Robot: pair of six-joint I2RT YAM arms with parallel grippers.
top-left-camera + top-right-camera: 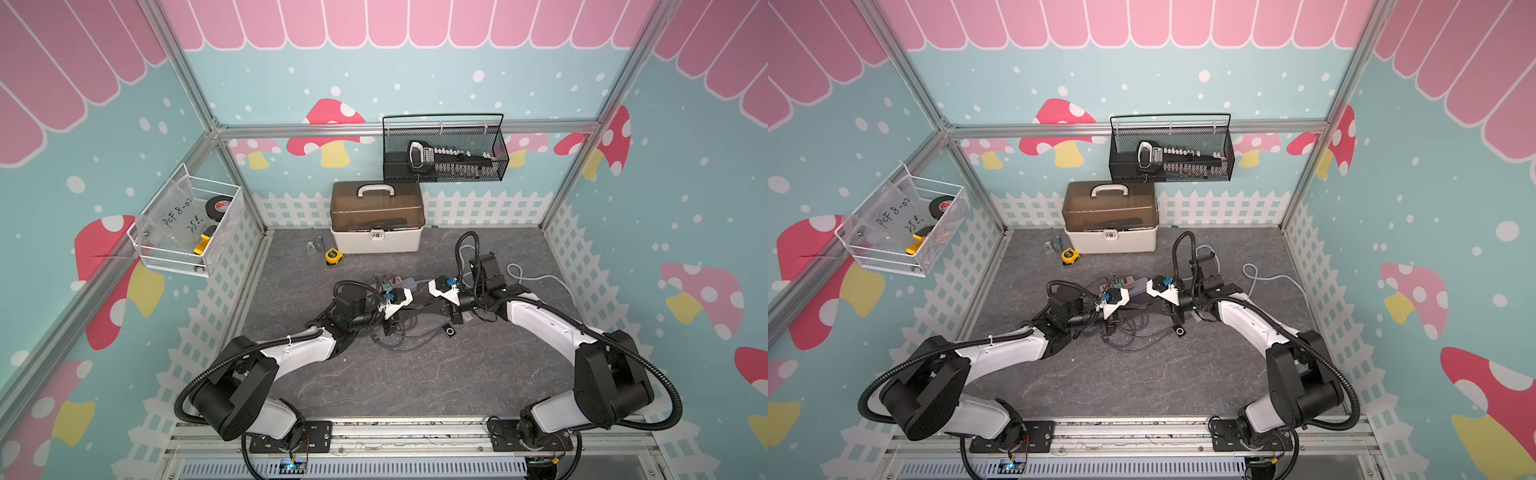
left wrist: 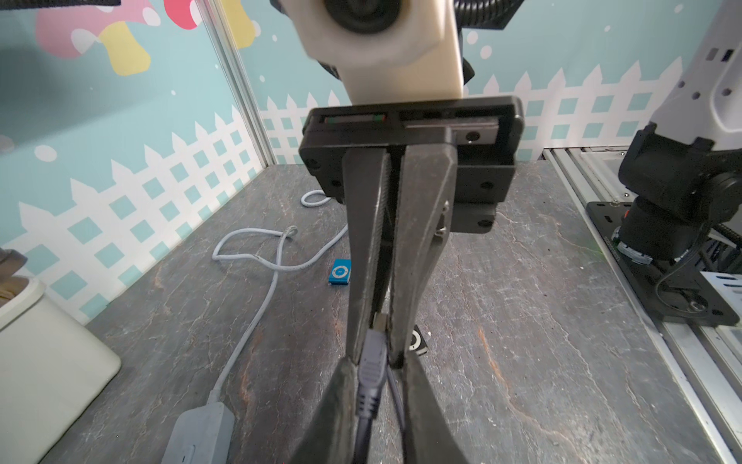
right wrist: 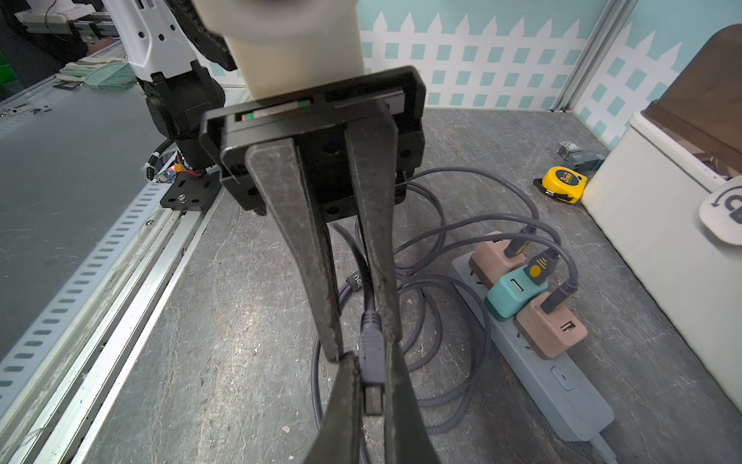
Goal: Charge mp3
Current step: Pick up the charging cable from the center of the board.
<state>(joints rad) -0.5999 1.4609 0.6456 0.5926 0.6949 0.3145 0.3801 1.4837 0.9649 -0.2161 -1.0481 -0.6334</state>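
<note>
A grey cable plug [image 3: 371, 349] with a bare metal tip hangs well above the table between both grippers, which meet nose to nose in both top views. My right gripper [image 3: 373, 361] is shut on the plug's tip end. My left gripper [image 2: 375, 363] is closing on the plug's body [image 2: 373, 369], with a cable strand beside it. A black mp3 [image 1: 449, 331] lies on the table below the grippers, half hidden in the left wrist view [image 2: 417, 341]. A blue mp3 [image 2: 340, 272] lies farther off, flat on the table.
A grey power strip [image 3: 562, 385] carries pink and teal chargers [image 3: 514, 293] with grey cables [image 3: 433, 249] coiled beside it. A white cable [image 2: 249, 241] loops on the table. A tape measure [image 1: 333, 256] and a toolbox [image 1: 376, 216] stand at the back.
</note>
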